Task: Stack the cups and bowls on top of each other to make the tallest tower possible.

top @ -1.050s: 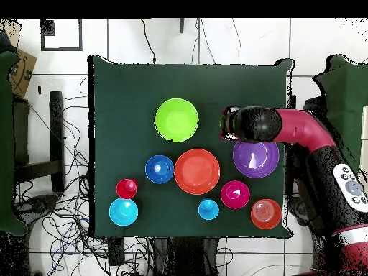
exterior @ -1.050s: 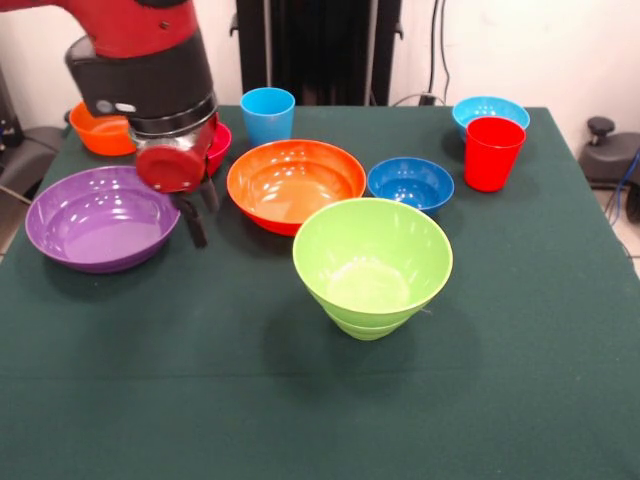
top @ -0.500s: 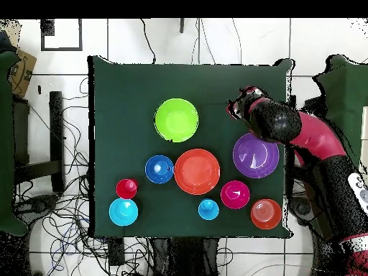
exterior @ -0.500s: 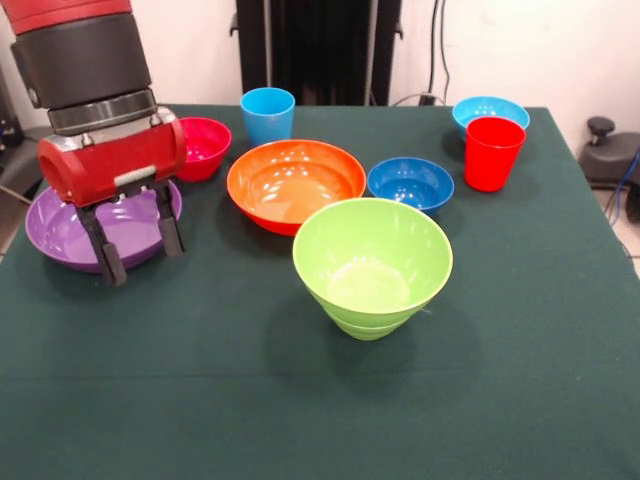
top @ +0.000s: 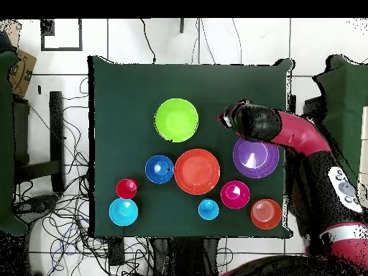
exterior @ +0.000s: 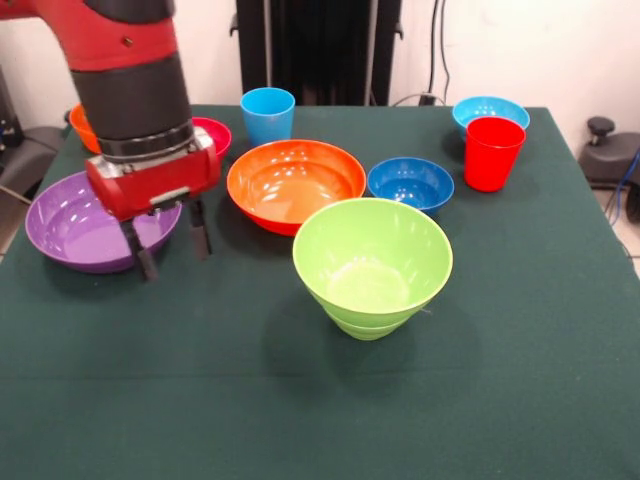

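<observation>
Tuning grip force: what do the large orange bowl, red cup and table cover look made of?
Large orange bowl: likely hard plastic, glossy; bright highlights inside.
Red cup: probably plastic too, duller sheen; any surface texture is too fine to tell.
Table cover: looks like dark green cloth or felt, matte, with no reflections.

Hand (exterior: 168,243): position changed. One second ago it hung at the right rim of the large purple bowl (exterior: 85,225), wrist turned so its red round face showed. Half a second ago it stood further left, over the purple bowl's near part, fingers spread. Now it is back to the right, over the bowl's near right rim, between that bowl and the large orange bowl (exterior: 295,182), fingers spread and pointing down.

Bowls, cups: no movement noted.
</observation>
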`<state>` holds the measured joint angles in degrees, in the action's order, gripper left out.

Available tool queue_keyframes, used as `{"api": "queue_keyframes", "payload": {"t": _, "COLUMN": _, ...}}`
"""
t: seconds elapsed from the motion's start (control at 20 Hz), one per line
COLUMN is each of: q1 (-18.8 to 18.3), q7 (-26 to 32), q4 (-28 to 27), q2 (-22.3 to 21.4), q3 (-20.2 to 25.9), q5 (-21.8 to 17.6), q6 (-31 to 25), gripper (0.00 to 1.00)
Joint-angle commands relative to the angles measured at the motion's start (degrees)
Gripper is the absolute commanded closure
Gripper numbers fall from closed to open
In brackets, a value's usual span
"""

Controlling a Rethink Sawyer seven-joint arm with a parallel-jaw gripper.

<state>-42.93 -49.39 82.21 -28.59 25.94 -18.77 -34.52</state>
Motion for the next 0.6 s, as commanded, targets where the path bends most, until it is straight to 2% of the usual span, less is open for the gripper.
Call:
{"api": "queue_keyframes", "payload": {"t": 0.05, "q1": 7.3, "q7": -9.3, "q4": -8.4, "q2": 3.5, "q3": -9.5, "q5": -2.3, "q6": -17.9, "gripper": 0.00}}
{"api": "queue_keyframes", "payload": {"t": 0.15, "q1": 9.3, "q7": -9.5, "q4": -10.3, "q2": 3.8, "q3": -11.4, "q5": -3.8, "q6": -21.1, "gripper": 0.00}}
{"api": "queue_keyframes", "payload": {"t": 0.4, "q1": 11.7, "q7": -11.0, "q4": -10.6, "q2": 1.5, "q3": -14.3, "q5": -5.2, "q6": -21.5, "gripper": 0.00}}
{"api": "queue_keyframes", "payload": {"t": 0.6, "q1": 13.4, "q7": -13.0, "q4": -9.9, "q2": 1.1, "q3": -16.5, "q5": -5.7, "q6": -19.6, "gripper": 0.00}}
